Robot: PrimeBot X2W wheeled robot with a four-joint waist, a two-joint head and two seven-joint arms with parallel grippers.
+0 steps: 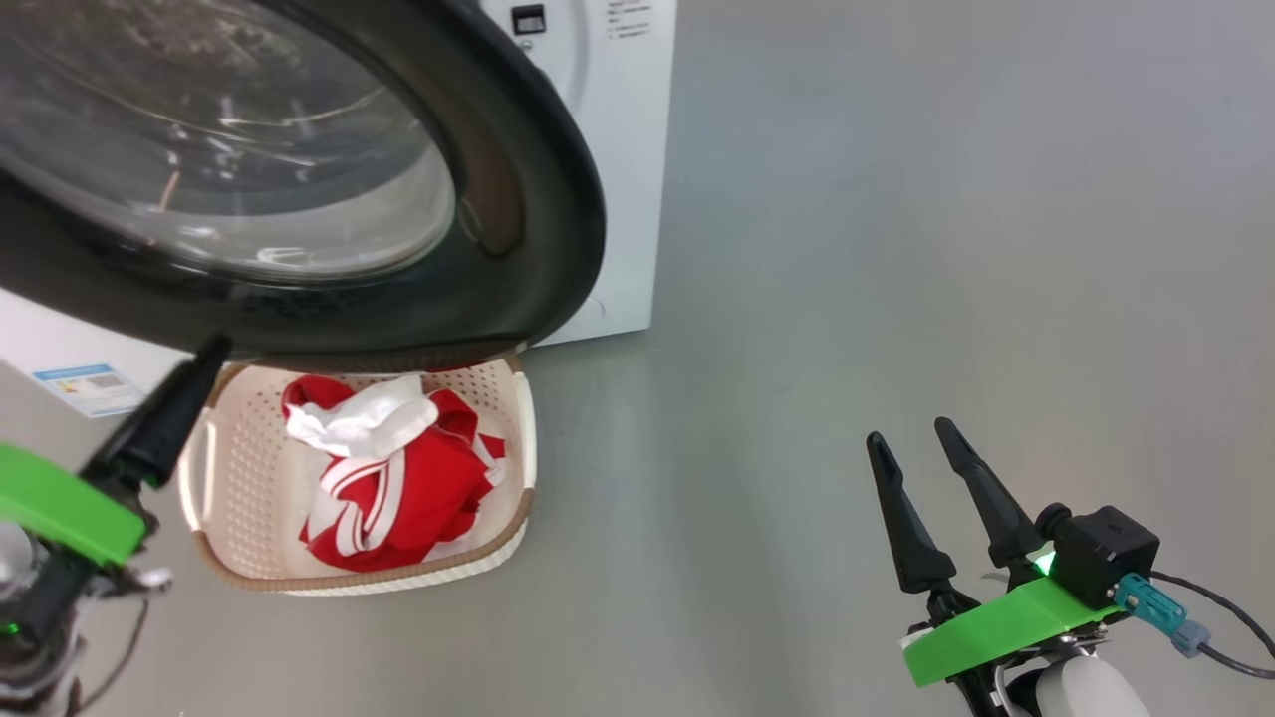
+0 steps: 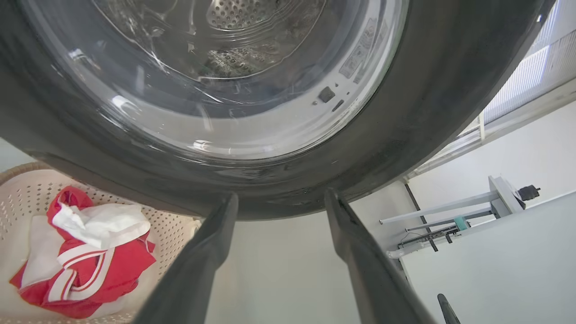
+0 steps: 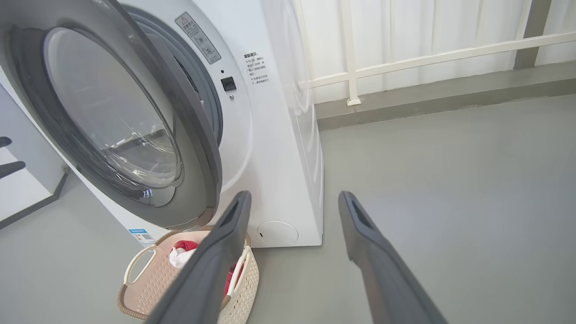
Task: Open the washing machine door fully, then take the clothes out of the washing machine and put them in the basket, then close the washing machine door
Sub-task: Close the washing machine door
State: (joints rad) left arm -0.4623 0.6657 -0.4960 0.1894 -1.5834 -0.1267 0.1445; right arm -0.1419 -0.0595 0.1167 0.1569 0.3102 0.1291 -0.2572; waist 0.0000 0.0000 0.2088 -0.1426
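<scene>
The washing machine door (image 1: 518,199), black-rimmed with a bulging glass window, stands swung out from the white washing machine (image 3: 279,148). Under its lower edge, on the floor, sits the cream basket (image 1: 224,468) holding the clothes (image 1: 398,488), red with white bands and a white piece on top. My left gripper (image 2: 280,200) is open and empty, its tips just below the door rim (image 2: 279,189), with the basket (image 2: 22,198) below them. One of its fingers (image 1: 164,413) shows beside the basket. My right gripper (image 1: 908,433) stands open and empty over bare floor, well to the right of the basket.
Grey floor (image 1: 896,249) stretches to the right of the machine. A white railing and wall (image 3: 351,67) run behind it. A blue label (image 1: 85,386) and a round cap (image 3: 277,232) sit low on the machine's front. A white frame (image 2: 495,198) stands off to one side.
</scene>
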